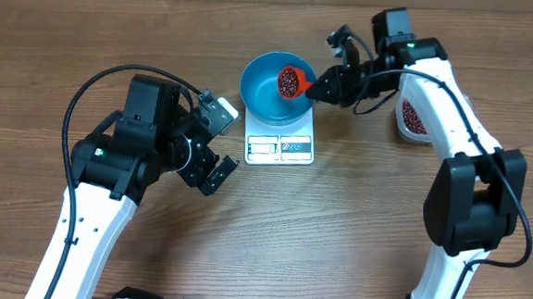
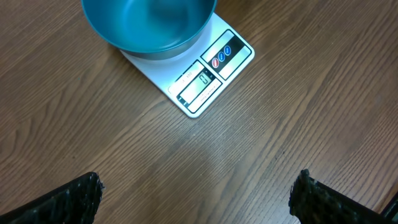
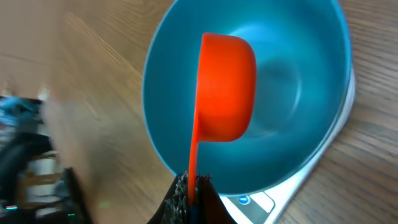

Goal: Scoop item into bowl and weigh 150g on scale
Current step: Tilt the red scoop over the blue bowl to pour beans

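The blue bowl stands on the white scale at the table's middle back. My right gripper is shut on the handle of a red scoop, whose cup hangs over the bowl with dark beans in it. In the right wrist view the scoop shows its underside above the bowl, whose inside looks empty, and the gripper pinches the thin handle. My left gripper is open left of the scale, over bare wood. Its fingers stand wide apart, short of the scale and bowl.
A clear tub holding more beans sits at the right, beside my right arm. Bare wooden tabletop spreads in front of the scale. The arms' bases stand at the near edge.
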